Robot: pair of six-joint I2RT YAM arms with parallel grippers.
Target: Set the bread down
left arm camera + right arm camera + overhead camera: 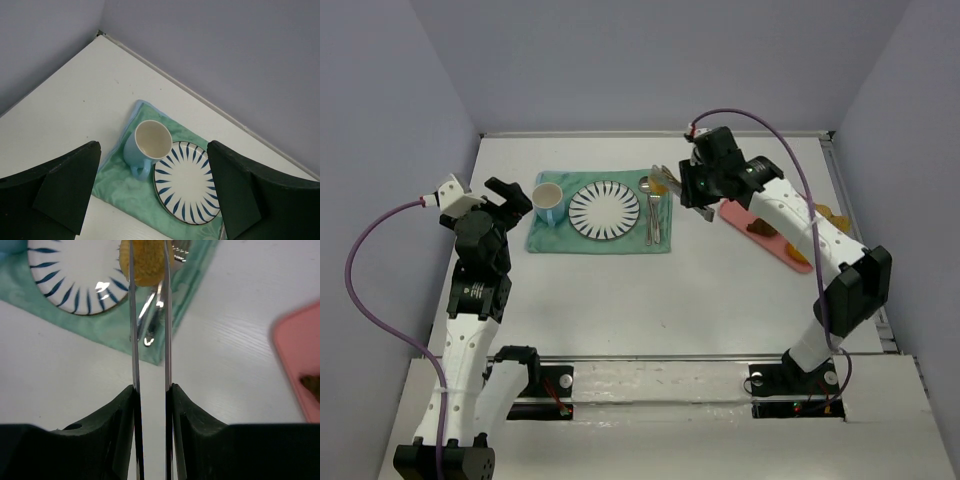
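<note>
My right gripper (pixel 698 188) (pixel 150 387) is shut on a pair of metal tongs (pixel 134 340). The tongs' tips pinch the bread (pixel 147 262), a golden-brown bun, also visible in the top view (pixel 661 184). The bun hangs above the right rim of the blue-striped white plate (pixel 604 211) (pixel 75 285) and the cutlery (pixel 653 215) beside it. My left gripper (pixel 510 200) (pixel 152 150) is open and empty, left of the blue cup (pixel 548 197) (pixel 150 142).
Cup, plate (pixel 187 182) and cutlery (pixel 150 325) lie on a green cloth (pixel 545 238) (pixel 125 190). A pink tray (pixel 775 240) (pixel 300 355) at the right holds a dark brown pastry (pixel 760 228); yellow-orange pieces (pixel 830 212) lie at its far side.
</note>
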